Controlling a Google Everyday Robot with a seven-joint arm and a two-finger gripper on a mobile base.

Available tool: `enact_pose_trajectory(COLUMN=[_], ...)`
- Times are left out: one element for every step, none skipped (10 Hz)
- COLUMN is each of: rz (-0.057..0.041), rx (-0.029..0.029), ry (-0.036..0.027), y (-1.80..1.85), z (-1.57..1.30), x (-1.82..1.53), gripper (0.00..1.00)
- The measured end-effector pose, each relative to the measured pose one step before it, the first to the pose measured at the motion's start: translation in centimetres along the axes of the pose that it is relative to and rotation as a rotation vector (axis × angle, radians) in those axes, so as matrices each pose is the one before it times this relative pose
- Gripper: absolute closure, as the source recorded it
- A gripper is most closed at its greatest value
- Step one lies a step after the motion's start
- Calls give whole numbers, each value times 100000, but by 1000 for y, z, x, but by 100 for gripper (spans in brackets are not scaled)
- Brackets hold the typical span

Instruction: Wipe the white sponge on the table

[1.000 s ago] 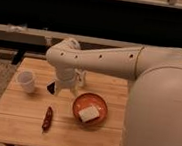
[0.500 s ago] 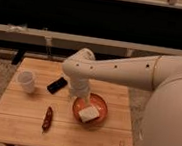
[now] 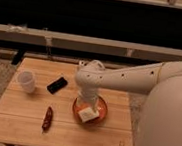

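Although a red chilli (image 3: pixel 47 118) lies nearest on the counter (image 3: pixel 17 123), left of centre, it plays no part in the work.

Just beyond it, right of centre, stands the bowl (image 3: pixel 103 111). The sponge (image 3: pixel 88 114) rests inside it, tilted against the near wall and clear of the counter boards.

Step in hand, as judged: the pick-up. No wiping has begun, since the sponge is not on the wood.

The tool (image 3: pixel 86 106) is above the bowl, directly over the sponge's far edge. Its jaws are apart and hold nothing.

The next move calls for a short descent to straddle the sponge and a firm closing. A lift over the rim must follow before the sponge is set down on open boards.

The arm (image 3: pixel 129 77) reaches in from the right, runs leftward above the counter and turns at the wrist. The last link points straight down.

Further back, to the left, are a dark flat object (image 3: pixel 57 85) and a white cup (image 3: pixel 26 80), both well apart from the bowl.
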Motion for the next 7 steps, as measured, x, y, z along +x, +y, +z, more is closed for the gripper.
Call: enact_pose_trajectory(rz=[677, 766, 511, 60, 888, 1527, 1602], rx=[-86, 243, 83, -131, -340, -59, 182], ry=[-11, 33, 429, 432, 1148, 1102, 850], y=[168, -113, -65, -13, -325, -638, -580], z=[1263, 1217, 1055, 659, 932, 634, 287], x=[-493, -602, -447, -283, -557, -554, -313], gripper=[35, 35, 35, 35, 35, 35, 35])
